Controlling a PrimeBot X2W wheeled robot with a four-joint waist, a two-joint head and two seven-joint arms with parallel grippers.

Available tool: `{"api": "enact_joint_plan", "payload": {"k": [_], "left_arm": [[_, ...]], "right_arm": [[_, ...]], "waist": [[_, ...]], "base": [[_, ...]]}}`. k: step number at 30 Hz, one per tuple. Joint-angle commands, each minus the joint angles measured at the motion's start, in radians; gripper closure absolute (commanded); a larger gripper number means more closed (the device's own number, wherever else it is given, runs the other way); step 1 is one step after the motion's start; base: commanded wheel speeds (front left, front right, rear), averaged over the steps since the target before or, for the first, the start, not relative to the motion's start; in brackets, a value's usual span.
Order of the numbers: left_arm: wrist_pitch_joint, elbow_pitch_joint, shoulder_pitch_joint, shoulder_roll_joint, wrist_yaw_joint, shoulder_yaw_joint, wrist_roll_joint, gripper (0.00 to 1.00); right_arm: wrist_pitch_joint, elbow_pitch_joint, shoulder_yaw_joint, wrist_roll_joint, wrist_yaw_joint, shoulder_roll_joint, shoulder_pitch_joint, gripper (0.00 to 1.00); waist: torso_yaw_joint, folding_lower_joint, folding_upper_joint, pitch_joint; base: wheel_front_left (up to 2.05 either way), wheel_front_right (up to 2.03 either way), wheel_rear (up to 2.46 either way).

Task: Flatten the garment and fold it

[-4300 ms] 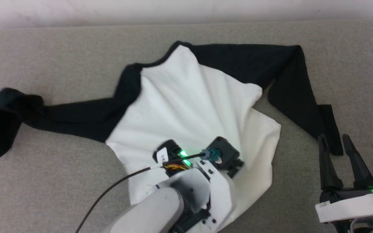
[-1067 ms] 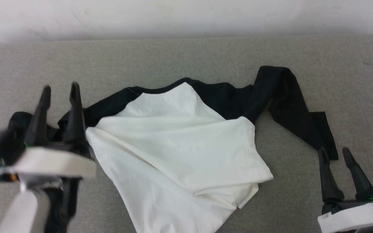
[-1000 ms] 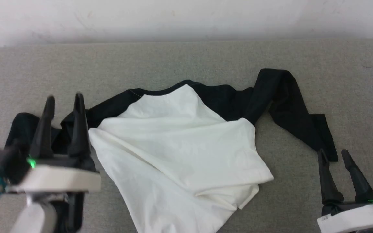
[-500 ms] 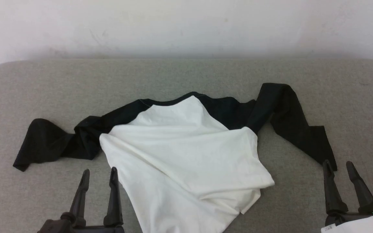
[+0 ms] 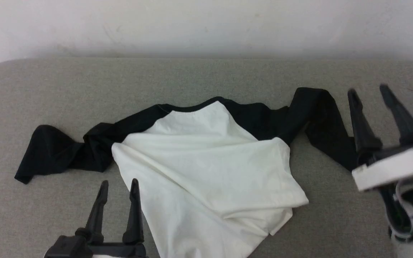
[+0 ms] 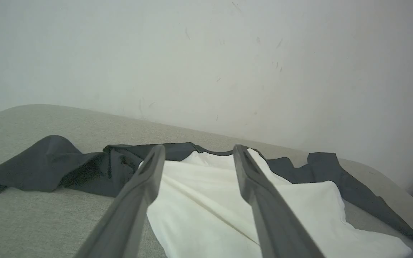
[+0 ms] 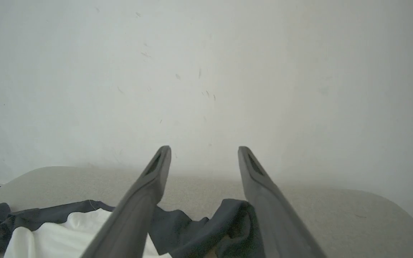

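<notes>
Grey padded surface (image 5: 206,75) is bounded behind by a white wall (image 5: 206,25); bare room is noted at both ends. The garment (image 5: 206,161) is laid crumpled mid-surface. Right gripper (image 5: 367,89) is found raised from its earlier low corner, fingers parted, empty; left gripper (image 5: 118,181) likewise parted, empty.

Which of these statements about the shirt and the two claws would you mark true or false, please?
1. The garment lies rumpled, its left sleeve and right sleeve spread sideways. True.
2. The left claw grips the left sleeve. False: it is open and apart from that sleeve, near the white body's edge.
3. The right claw is open and empty. True.
4. The garment is folded into a neat rectangle. False: it is not yet folded.
</notes>
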Motion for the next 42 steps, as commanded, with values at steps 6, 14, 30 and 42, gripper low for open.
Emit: {"api": "enact_joint_plan", "payload": {"k": [6,14,30,42], "left_arm": [[-0.004,0.021,-0.090,-0.032,-0.042,-0.015,0.018,0.00],[-0.004,0.054,-0.166,-0.063,-0.077,-0.046,0.018,0.00],[-0.005,0.075,-0.242,-0.078,-0.092,-0.097,-0.010,0.00],[-0.005,0.094,-0.246,-0.079,-0.091,-0.097,0.000,0.00]], "right_arm": [[0.271,0.147,0.096,0.102,-0.001,-0.144,-0.344,0.00],[0.541,0.359,0.271,0.221,-0.001,-0.288,-0.575,0.00],[0.625,0.568,0.696,0.348,-0.001,-0.475,-0.762,0.00],[0.437,0.711,0.722,0.398,-0.001,-0.452,-0.781,1.00]], "waist": [[0.017,0.0000,0.0000,0.139],[0.106,0.0000,0.0000,0.244],[0.207,0.0000,0.0000,0.356],[0.174,0.0000,0.0000,0.280]], "base": [[0.00,0.00,0.00],[0.00,0.00,0.00],[0.00,0.00,0.00],[0.00,0.00,0.00]]}}
